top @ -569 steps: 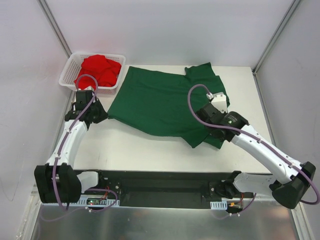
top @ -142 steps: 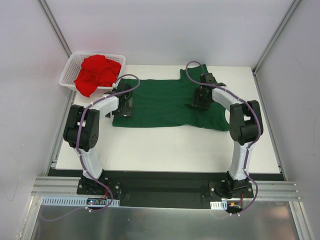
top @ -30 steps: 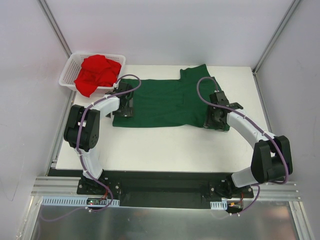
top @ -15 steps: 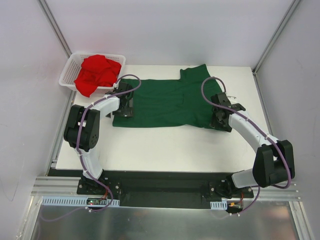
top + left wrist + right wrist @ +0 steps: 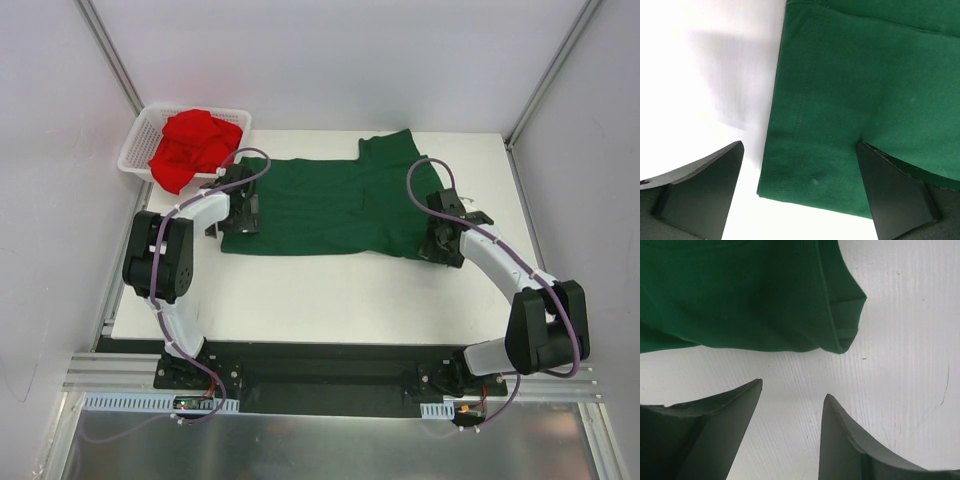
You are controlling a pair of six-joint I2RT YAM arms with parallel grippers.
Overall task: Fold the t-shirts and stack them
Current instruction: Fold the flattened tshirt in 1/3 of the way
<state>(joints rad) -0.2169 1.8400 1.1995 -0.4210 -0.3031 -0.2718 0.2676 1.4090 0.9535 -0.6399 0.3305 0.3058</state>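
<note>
The dark green t-shirt (image 5: 330, 205) lies flat across the back of the white table (image 5: 330, 290). The red t-shirt (image 5: 195, 145) sits crumpled in the white mesh basket (image 5: 135, 150) at the back left. My left gripper (image 5: 237, 208) hovers over the green shirt's near left corner. In the left wrist view it (image 5: 800, 145) is wide open, and the hemmed corner of the green shirt (image 5: 850, 75) lies below the gap. My right gripper (image 5: 443, 240) is at the shirt's near right corner. In the right wrist view it (image 5: 793, 388) is open over bare table, just short of the green sleeve fold (image 5: 842, 340).
White walls close in the table on the left, back and right. The basket stands in the back left corner, close to my left arm. Bare table surface (image 5: 890, 340) lies in front of the shirt, up to the black base rail (image 5: 330, 365).
My left gripper has shifted a little left, toward the shirt's left edge. My right gripper has slid slightly right and nearer, off the cloth onto bare table. The shirt has slid slightly left.
</note>
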